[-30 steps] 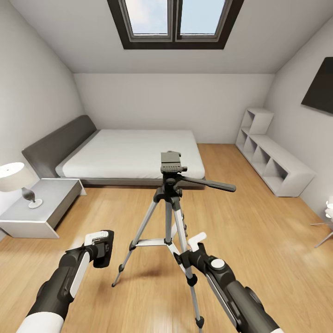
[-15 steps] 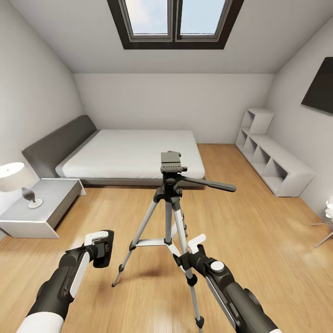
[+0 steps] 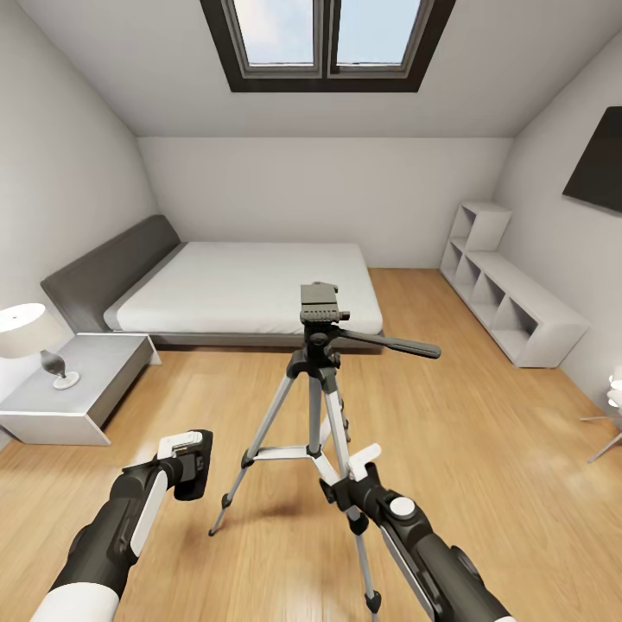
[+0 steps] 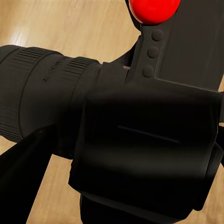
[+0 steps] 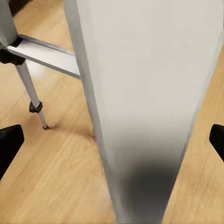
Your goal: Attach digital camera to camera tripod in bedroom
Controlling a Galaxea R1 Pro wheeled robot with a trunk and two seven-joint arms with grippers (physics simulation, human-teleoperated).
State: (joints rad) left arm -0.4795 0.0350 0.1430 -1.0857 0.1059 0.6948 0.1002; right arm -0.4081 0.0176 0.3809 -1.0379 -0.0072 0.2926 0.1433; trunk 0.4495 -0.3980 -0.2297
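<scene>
The camera tripod stands on the wood floor in the middle of the head view. It has silver legs, a dark grey head and a black pan handle pointing right. The digital camera hangs low to the tripod's left, with my left gripper shut on it. The left wrist view shows the camera close up, with its lens barrel and red button. My right gripper is open at the tripod's near leg. That leg stands between the black fingertips.
A low grey bed lies behind the tripod. A nightstand with a lamp is at the left. A white cubby shelf lines the right wall, and a floor lamp stands at the right edge. The skylight is overhead.
My right gripper has shifted slightly down and left in the head view, closer onto the tripod's near leg. The left arm, camera and tripod have stayed put.
</scene>
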